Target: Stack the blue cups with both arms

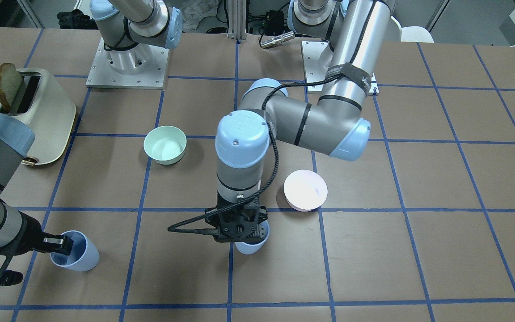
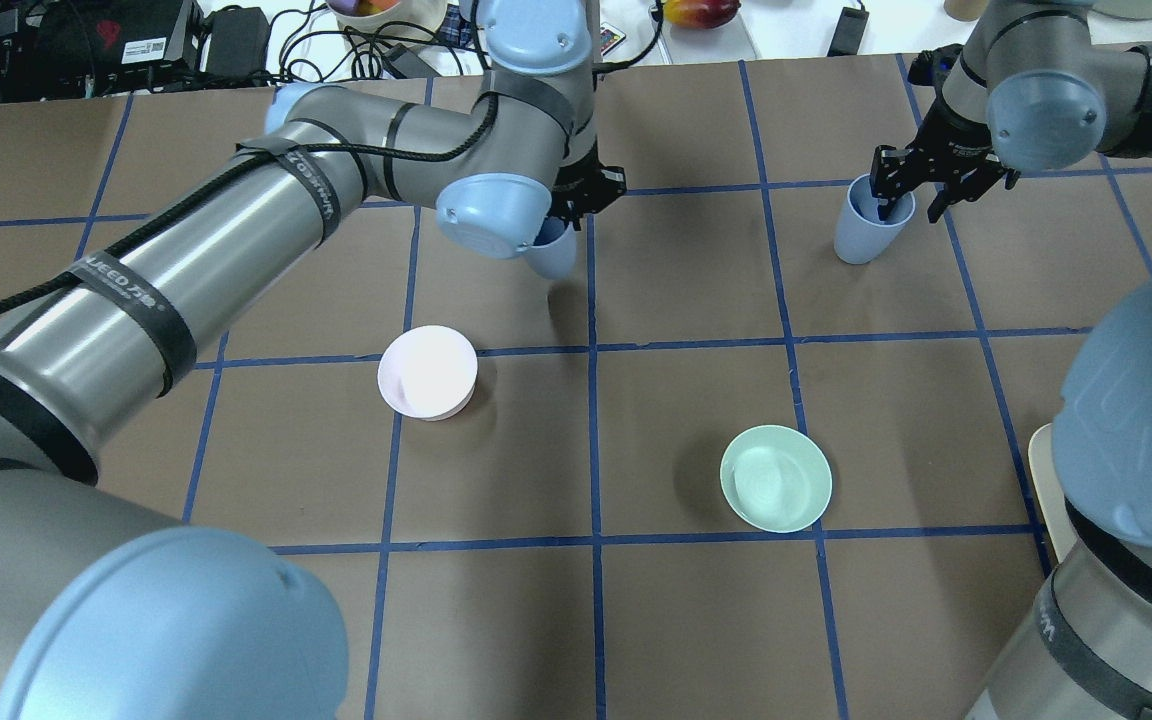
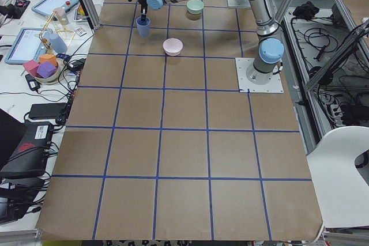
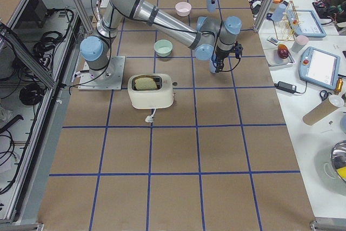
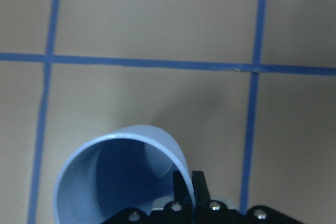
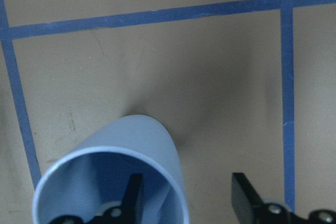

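One pale blue cup stands on the brown table and another is held just above it. My left gripper (image 5: 187, 187) is shut, pinching the rim wall of one blue cup (image 5: 121, 177). That cup also shows in the front view (image 1: 252, 245) and in the overhead view (image 2: 553, 250), mostly hidden under the wrist. It is not touching the table. My right gripper (image 6: 186, 195) is open and straddles the wall of the other blue cup (image 6: 115, 177). One of its fingers (image 6: 131, 195) is inside the cup and the other is outside. That cup also shows in the overhead view (image 2: 866, 235) and in the front view (image 1: 78, 256).
A mint green bowl (image 2: 776, 478) sits upright and a pale pink bowl (image 2: 428, 372) sits upright between the arms and the robot's base. A cream toaster (image 1: 45, 116) holding a slice of bread stands on the robot's right side.
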Motion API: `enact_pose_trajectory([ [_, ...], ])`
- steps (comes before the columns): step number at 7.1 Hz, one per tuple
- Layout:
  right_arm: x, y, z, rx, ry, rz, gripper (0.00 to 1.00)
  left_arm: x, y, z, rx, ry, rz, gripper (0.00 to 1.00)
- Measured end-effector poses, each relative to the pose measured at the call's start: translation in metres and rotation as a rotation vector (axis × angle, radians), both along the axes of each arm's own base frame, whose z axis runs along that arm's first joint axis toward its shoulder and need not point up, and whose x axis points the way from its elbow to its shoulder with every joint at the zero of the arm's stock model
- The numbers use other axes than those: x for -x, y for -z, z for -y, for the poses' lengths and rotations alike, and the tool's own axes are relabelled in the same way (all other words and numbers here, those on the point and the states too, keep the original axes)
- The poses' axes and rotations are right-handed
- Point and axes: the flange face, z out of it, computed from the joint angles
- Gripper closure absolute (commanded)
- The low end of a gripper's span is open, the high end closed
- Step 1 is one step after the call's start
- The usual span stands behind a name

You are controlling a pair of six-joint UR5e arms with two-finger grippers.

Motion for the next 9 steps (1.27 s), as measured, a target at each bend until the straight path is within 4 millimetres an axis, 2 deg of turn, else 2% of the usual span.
enact_pose_trajectory([
  [1, 0.000, 0.000, -0.001, -0.010, 0.000, 0.002, 1.00, 0.020, 0.012, -0.018, -0.024, 0.016, -0.001, 0.01],
  [3, -0.001, -0.005, -0.002, -0.031, 0.000, 0.008, 1.00, 0.025, 0.031, -0.033, -0.049, 0.034, 0.015, 0.00],
  [4, -0.001, -0.015, -0.002, -0.028, 0.001, 0.007, 1.00, 0.019, 0.022, -0.030, -0.030, 0.027, 0.007, 0.00],
  [5, -0.001, -0.032, -0.002, -0.029, 0.001, 0.011, 1.00, 0.009, -0.010, -0.025, 0.003, 0.013, -0.022, 0.00],
  [6, -0.006, -0.051, 0.000, -0.039, 0.002, 0.032, 1.00, -0.001, -0.053, -0.028, 0.012, 0.003, -0.044, 0.00],
  [7, -0.020, -0.073, -0.001, -0.048, 0.024, 0.068, 1.00, -0.017, -0.096, -0.044, -0.023, -0.011, -0.037, 0.00],
  [8, -0.049, -0.098, -0.004, -0.051, 0.063, 0.088, 1.00, -0.042, -0.135, -0.064, -0.081, -0.032, -0.015, 0.00],
  [9, -0.093, -0.120, -0.012, -0.050, 0.097, 0.091, 1.00, -0.074, -0.173, -0.093, -0.153, -0.034, 0.013, 0.00],
])
